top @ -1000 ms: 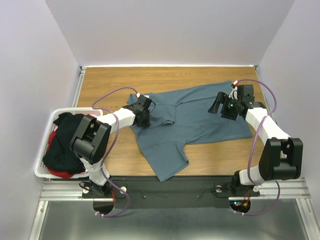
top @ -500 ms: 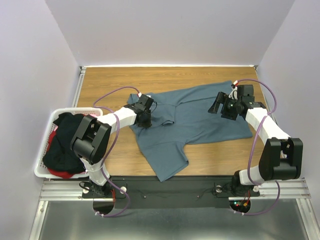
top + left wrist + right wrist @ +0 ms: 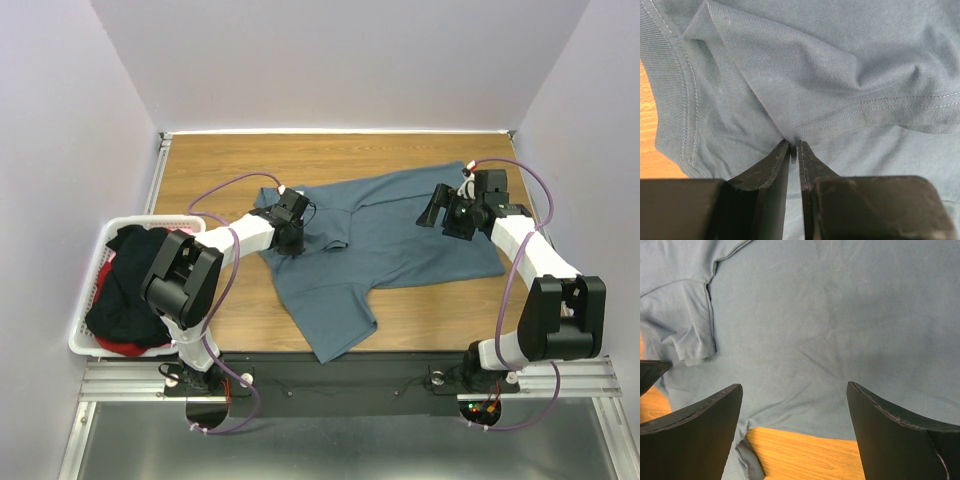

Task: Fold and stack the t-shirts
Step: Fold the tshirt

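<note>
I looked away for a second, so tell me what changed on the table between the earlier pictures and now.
The left gripper crept slightly right over the blue-grey t-shirt, jaws pinched shut on a fold of it. The right gripper, open above the shirt, the shirt's outline and the basket look unchanged.

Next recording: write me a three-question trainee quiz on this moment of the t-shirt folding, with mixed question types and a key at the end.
1. True or false: the left tool is shut on a fold of the blue-grey t-shirt.
2. Where is the black garment? A: in the white basket. B: on the bare wood. C: on top of the blue-grey t-shirt.
3. Fill in: the right tool hangs over the blue-grey t-shirt with its jaws ____.

Key: 1 true; 2 A; 3 open.
</note>
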